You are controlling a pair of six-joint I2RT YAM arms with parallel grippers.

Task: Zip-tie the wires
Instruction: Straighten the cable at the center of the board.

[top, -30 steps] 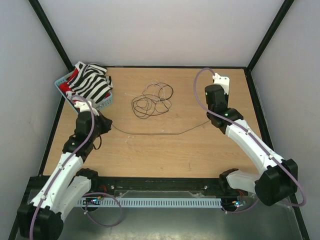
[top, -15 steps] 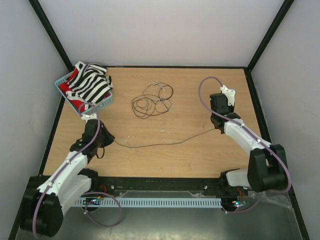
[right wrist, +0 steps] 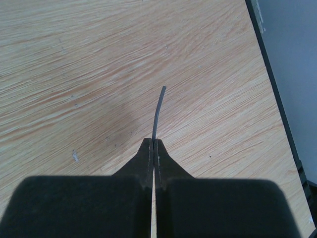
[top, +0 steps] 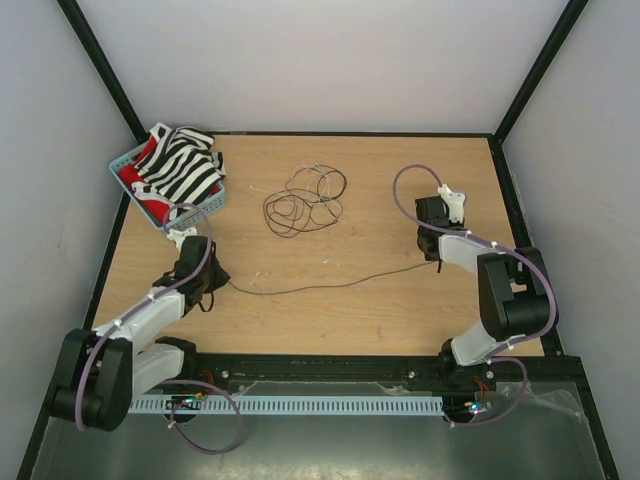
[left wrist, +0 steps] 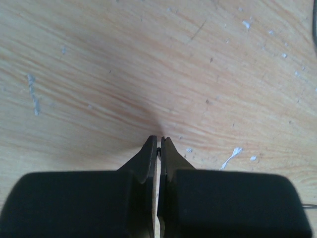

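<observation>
Two grippers pinch one thin dark strand [top: 320, 287]: the left gripper [left wrist: 158, 144] squeezes one end, the right gripper [right wrist: 154, 144] the other. Farther back the wires [top: 305, 200] lie in a loose heap, nothing tied yet.

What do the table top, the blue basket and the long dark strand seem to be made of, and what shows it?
Table top: wood or wood-look laminate, matt; grain streaks.
Basket: probably plastic; blue lattice.
Long strand: possibly plastic-coated wire or a plastic tie; thin, smooth, dark grey, bends.
</observation>
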